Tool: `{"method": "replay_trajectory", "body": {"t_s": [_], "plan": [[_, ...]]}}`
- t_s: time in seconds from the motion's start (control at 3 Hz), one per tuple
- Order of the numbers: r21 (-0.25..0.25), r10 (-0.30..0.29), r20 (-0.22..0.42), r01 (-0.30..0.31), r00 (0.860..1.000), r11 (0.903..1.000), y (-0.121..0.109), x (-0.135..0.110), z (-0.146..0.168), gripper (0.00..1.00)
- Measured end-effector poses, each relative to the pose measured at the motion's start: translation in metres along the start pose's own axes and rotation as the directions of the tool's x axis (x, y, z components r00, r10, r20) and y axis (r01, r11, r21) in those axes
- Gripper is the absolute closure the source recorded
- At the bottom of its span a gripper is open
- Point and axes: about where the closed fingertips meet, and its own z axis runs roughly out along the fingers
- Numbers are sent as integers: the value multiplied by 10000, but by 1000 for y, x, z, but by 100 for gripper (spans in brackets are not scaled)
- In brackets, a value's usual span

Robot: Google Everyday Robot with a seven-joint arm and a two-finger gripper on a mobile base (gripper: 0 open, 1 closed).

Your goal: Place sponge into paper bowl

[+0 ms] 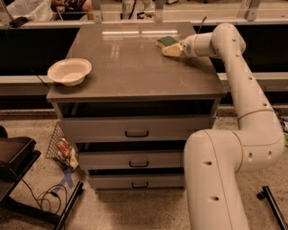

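The sponge (167,41), with its dark green top and a thin yellow edge, lies on the far right part of the grey-brown cabinet top (135,72). My gripper (171,50) is at the end of the white arm reaching in from the right. It sits right against the sponge's near side and partly covers it. The off-white paper bowl (69,72) stands upright and empty at the front left corner of the top, far from the gripper.
The cabinet has three drawers with dark handles (136,134). A glass barrier with metal posts (158,11) runs along the far edge. On the floor to the left are a dark cart (15,157), cables and a wire basket (60,148).
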Motion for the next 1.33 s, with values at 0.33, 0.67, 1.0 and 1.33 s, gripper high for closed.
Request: {"method": "replay_trajectory", "body": {"t_s": [0.33,0.67,1.0,1.33], "plan": [[-2,0,-1,0,10000,10000,0,-2,-1,94],[-1,-1,0,1,10000,10000,1,-3,-2,100],[-1,-2,-1,2,10000,10000,1,-3,-2,100],[0,-3,-2,3,10000,10000,1,-3,-2,100]]}}
